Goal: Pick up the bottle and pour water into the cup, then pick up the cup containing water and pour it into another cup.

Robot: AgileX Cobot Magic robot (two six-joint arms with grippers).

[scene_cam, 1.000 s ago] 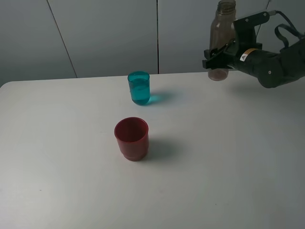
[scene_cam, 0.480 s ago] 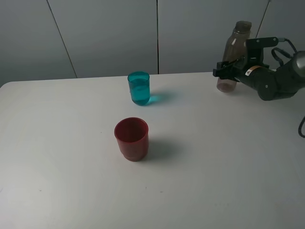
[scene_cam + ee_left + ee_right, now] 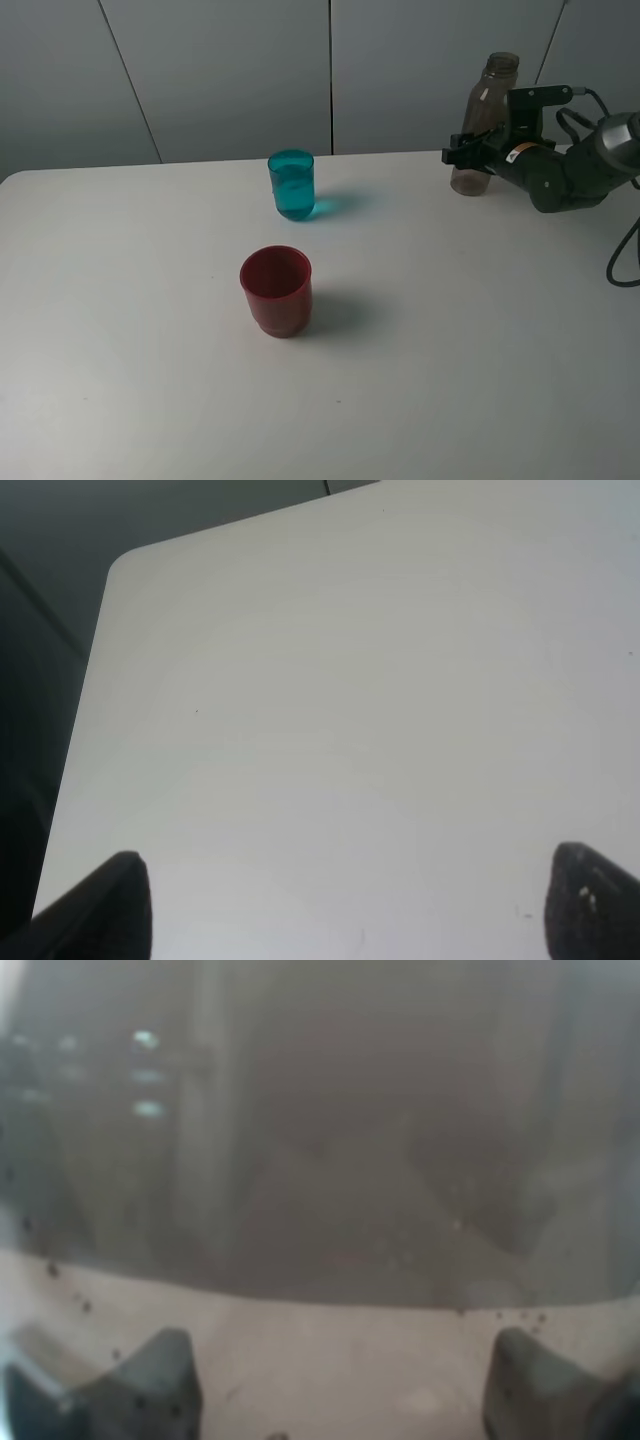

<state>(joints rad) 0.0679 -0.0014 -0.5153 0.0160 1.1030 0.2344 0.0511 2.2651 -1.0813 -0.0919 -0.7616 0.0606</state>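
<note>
Now, from high, the right gripper point(image 3: 468, 152) clamps the bottle point(image 3: 490, 95) upright at far right, cup point(image 3: 292, 188) mid-far looking filled, so letting go seems next; left wrist: left gripper point(image 3: 340, 905) wide over the table point(image 3: 330, 680); right wrist: bottle between jaws.

The near field is taken up by a white, matt table point(image 3: 150, 400), rounded at its far-left corner. Behind it stands a wall point(image 3: 230, 70) of pale grey panels, divided by thin dark seams point(image 3: 331, 75): one vertical near the centre, one slanted at the left. Lighting is even and diffuse. A dark area point(image 3: 30, 680) is seen past the table edge.
</note>
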